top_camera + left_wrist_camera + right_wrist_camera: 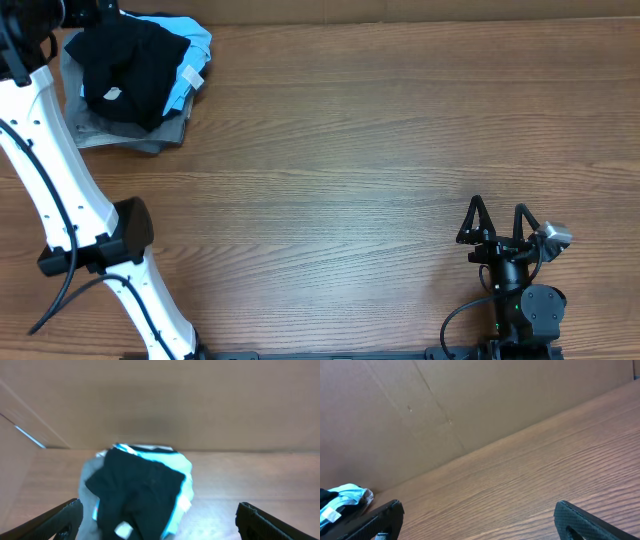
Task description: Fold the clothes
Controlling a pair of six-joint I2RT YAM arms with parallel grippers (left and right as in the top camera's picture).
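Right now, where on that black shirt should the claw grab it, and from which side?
Probably a bunched fold near the middle of the black shirt, from straight above with the open left claw. It lies crumpled on top of the light blue garment and grey garment, so a low sideways pinch would likely catch those too.

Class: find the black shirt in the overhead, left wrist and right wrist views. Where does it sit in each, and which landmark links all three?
Overhead: the black shirt lies in the top left corner.
Left wrist: bottom centre.
Right wrist: only a dark sliver at the lower left edge.
Shared landmark: the light blue garment peeking out beside it, visible in all three views.
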